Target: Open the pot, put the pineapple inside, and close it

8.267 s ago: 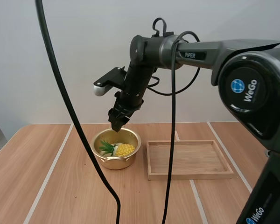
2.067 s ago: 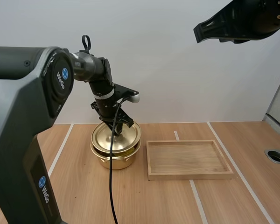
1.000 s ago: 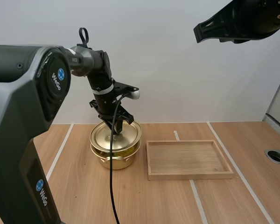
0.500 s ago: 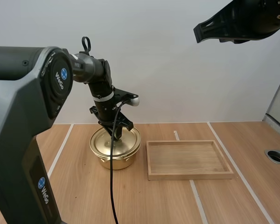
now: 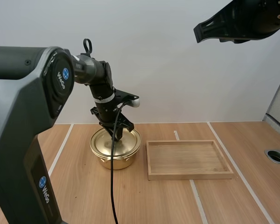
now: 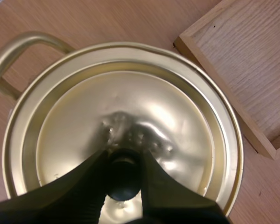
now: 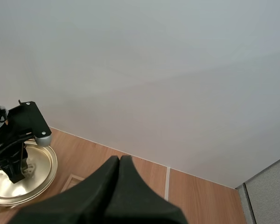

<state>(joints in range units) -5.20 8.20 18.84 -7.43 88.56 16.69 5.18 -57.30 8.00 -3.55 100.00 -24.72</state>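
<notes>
A gold pot [image 5: 115, 157] stands on the table left of centre with its gold lid [image 5: 113, 142] seated flat on its rim. My left gripper [image 5: 116, 136] comes down on the lid's middle, its fingers pinching the dark lid knob [image 6: 123, 173]. The left wrist view looks straight down on the lid [image 6: 130, 121] and one pot handle [image 6: 18, 49]. The pineapple is hidden under the lid. My right gripper [image 7: 119, 164] is held high, away from the pot, its fingers lying together as one dark wedge with nothing between them.
A shallow wooden tray [image 5: 189, 160] lies right of the pot, its corner [image 6: 214, 51] close to the lid's edge. Bare wooden table spreads in front of both. A round hole [image 5: 276, 156] sits at the table's far right.
My left gripper has lowered the lid from tilted just above the pot down onto the rim, where it now sits level. The right arm has moved up and away from the pot.
</notes>
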